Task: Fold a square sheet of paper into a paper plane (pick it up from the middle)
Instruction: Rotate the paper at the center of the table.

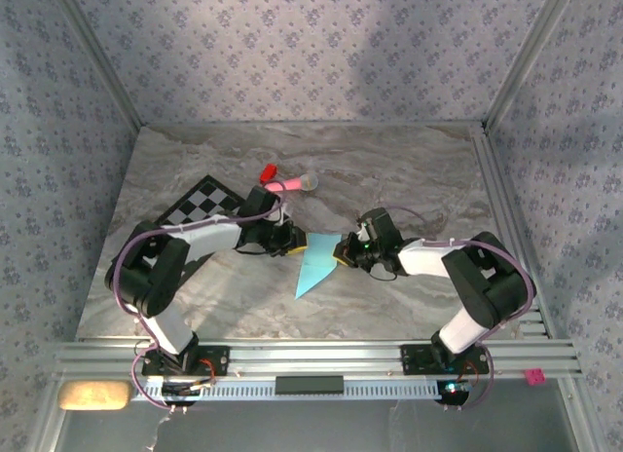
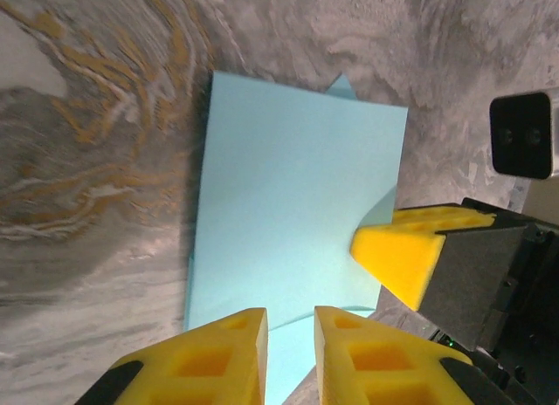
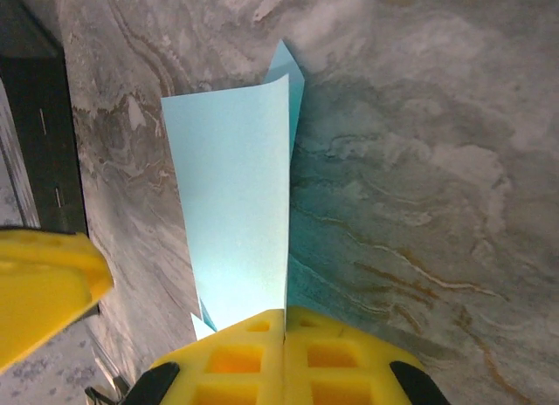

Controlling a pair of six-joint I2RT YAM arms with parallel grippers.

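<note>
we see the folded blue paper point(image 1: 316, 262) at the middle of the table point(image 1: 409, 179), tip toward six o'clock. at its three o'clock our right gripper point(image 3: 286, 316) pinches its edge; at nine o'clock our left gripper point(image 2: 291, 313) stands slightly spread. beyond, at eleven o'clock, lies a pink toy point(image 1: 289, 185).

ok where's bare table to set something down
Free: the far right of the table behind the right arm, and the near strip along the front rail. Crowded: the middle, where left gripper and right gripper meet at the blue paper; checkered mat at left and pink stick toy at the back, just left of centre.
</note>
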